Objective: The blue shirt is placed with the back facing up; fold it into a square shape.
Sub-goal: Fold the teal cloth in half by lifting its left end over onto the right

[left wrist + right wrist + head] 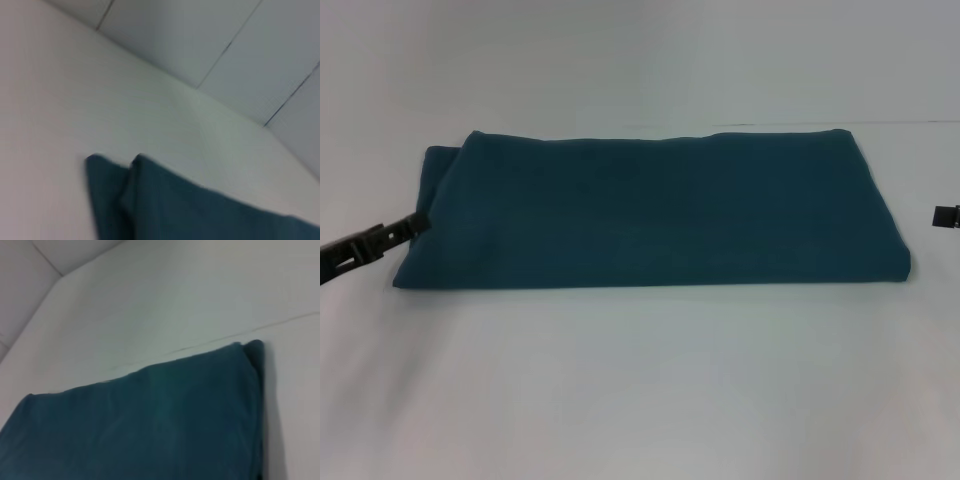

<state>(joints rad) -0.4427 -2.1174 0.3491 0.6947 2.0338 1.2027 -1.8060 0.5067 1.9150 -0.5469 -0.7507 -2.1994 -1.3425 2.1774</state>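
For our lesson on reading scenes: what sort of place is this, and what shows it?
Probably a robot test bench: a bare white table, plain panelled walls, and only the blue shirt, folded, with the left end effector at its edge.

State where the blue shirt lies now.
In the head view, the blue shirt lies folded mid-table, between the left gripper and the right gripper.

The left claw reaches in from nine o'clock of the head view, its black linkage slanting up toward three o'clock, tip at the shirt's left edge. Whether it is open cannot be told. The right claw shows only as a dark tip at three o'clock.
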